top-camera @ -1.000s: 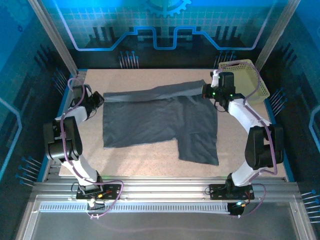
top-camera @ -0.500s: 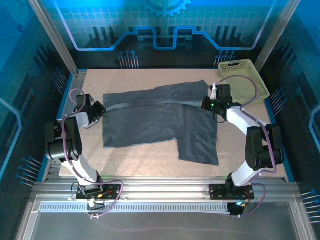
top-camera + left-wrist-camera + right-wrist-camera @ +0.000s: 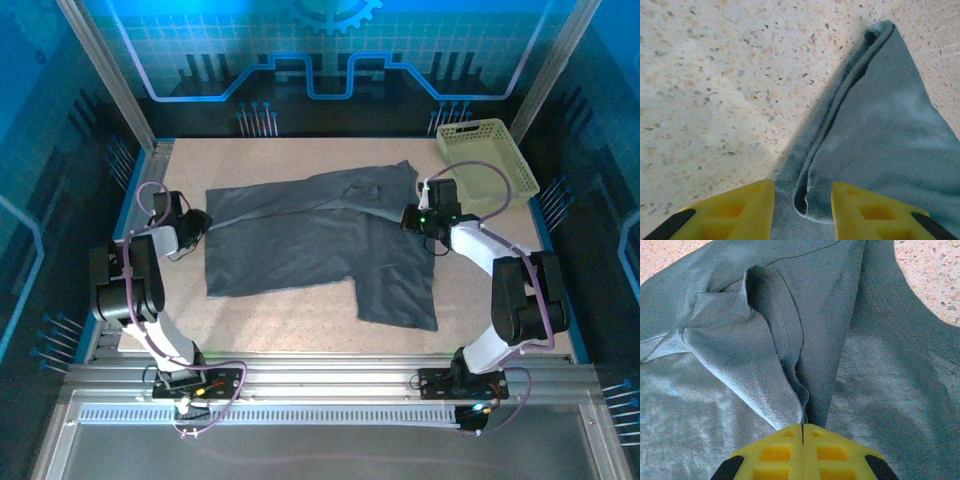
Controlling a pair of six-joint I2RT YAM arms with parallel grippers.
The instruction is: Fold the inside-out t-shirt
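Observation:
The dark slate-grey inside-out t-shirt (image 3: 310, 245) lies spread across the middle of the table, its far edge folded over toward me as a band. At the shirt's left edge sits my left gripper (image 3: 200, 222). In the left wrist view its yellow fingers (image 3: 735, 210) stand apart, with a folded hem of the t-shirt (image 3: 880, 130) lying loose between them. My right gripper (image 3: 408, 217) is at the shirt's right edge. In the right wrist view the right gripper (image 3: 803, 429) is shut, pinching a bunched fold of the t-shirt (image 3: 765, 355) at its tips.
A pale yellow-green plastic basket (image 3: 487, 155) stands at the back right corner, just beyond the right arm. The speckled tabletop (image 3: 270, 320) is bare in front of the shirt. A blue raised rim (image 3: 128, 200) borders the table.
Both arms came down and toward me, laying the lifted far edge of the shirt onto the cloth. The left gripper has opened and released its corner; the right stays shut.

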